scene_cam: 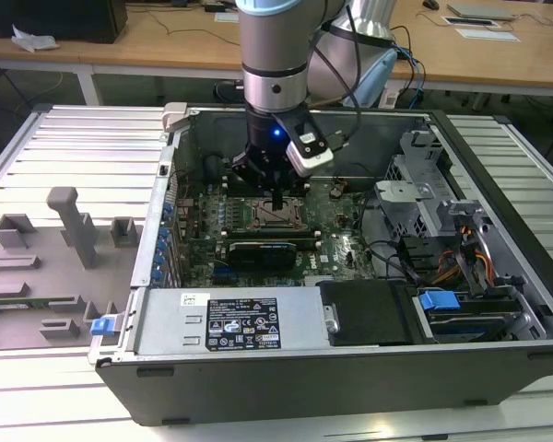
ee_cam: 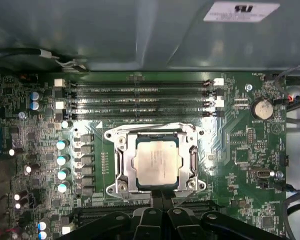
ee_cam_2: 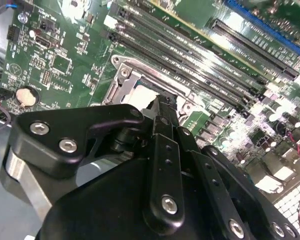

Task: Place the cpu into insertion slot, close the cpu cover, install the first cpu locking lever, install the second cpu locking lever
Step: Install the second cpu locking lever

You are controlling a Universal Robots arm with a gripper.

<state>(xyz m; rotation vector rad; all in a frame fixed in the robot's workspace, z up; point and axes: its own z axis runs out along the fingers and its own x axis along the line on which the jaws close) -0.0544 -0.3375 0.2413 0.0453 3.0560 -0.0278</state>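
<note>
At centre of the first wrist view, sitting seated under the closed cpu cover [ee_cam: 121, 165]: cpu [ee_cam: 155, 164], directly above gripper [ee_cam: 162, 200] (fingers pinched together, empty).

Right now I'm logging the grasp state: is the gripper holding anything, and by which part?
Nothing is held. The gripper has its fingers together at the edge of the insertion slot, where the cpu lies under the closed cpu cover.

Bright, even light falls from above. Glare shines on the memory slots [ee_cam_2: 200, 60] beyond the gripper [ee_cam_2: 162, 107]; the gripper body near the camera looks sharp and clear.
</note>
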